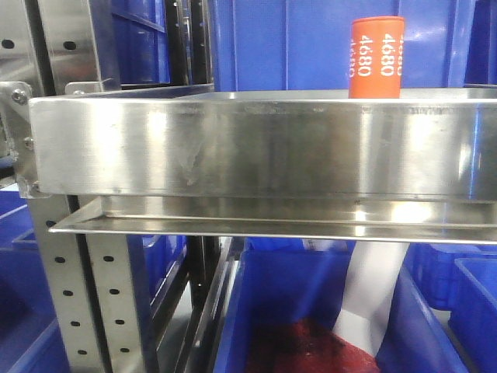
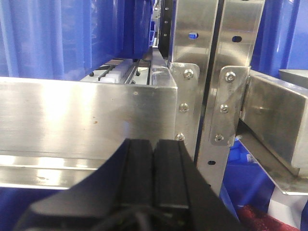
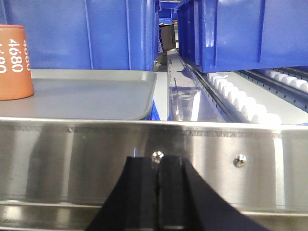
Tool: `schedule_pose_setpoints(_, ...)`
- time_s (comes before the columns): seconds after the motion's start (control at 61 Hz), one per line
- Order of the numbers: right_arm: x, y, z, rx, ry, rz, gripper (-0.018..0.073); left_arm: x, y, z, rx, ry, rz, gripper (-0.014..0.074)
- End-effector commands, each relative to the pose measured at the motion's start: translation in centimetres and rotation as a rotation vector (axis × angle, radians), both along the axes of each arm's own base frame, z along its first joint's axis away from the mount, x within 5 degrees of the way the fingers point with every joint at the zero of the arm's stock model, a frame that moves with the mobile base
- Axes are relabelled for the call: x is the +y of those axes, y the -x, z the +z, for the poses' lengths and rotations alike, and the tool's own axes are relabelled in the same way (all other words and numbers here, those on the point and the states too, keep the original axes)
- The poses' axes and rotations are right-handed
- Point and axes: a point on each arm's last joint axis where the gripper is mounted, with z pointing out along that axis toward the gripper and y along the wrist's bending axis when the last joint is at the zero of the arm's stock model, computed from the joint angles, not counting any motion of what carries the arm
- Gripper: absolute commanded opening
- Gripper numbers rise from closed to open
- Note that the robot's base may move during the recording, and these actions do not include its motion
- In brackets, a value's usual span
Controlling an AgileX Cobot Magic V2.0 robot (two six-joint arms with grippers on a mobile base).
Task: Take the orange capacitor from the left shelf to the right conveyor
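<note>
The orange capacitor [image 1: 377,57], printed with white "4680", stands upright on the right shelf [image 1: 256,148], behind its tall shiny front lip. The right wrist view shows the orange capacitor [image 3: 14,62] at the far left, resting on a grey tray [image 3: 96,96] beyond the steel lip [image 3: 144,154]. My right gripper [image 3: 157,161] is shut, low in front of that lip and well to the right of the capacitor. In front of another steel lip [image 2: 86,115], beside a perforated upright [image 2: 211,96], my left gripper [image 2: 154,144] is shut with nothing in it. The right conveyor is in view.
Blue plastic bins [image 1: 311,39] stand behind the shelf and below it [image 1: 311,311]. A roller track with white rollers [image 3: 240,101] runs to the right of the tray. Perforated grey uprights [image 1: 78,287] hold the shelf at the left.
</note>
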Motion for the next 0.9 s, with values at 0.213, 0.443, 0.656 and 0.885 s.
schedule_pose_setpoints(0.213, -0.03, 0.15, 0.97, -0.101, 0.011, -0.005, 0.0056, 0.08, 0.15, 1.02, -0.105, 0.017, 0.006, -0.0127)
schedule_pose_setpoints(0.443, -0.03, 0.15, 0.97, -0.101, 0.011, -0.005, 0.0056, 0.08, 0.15, 1.02, -0.105, 0.017, 0.006, -0.0127)
schedule_pose_setpoints(0.656, -0.03, 0.15, 0.97, -0.101, 0.011, -0.005, 0.0056, 0.08, 0.15, 1.02, -0.105, 0.017, 0.006, -0.0127)
schedule_pose_setpoints(0.885, -0.03, 0.17, 1.12, -0.118, 0.013, -0.005, 0.0056, 0.08, 0.15, 1.02, -0.105, 0.017, 0.006, -0.0127)
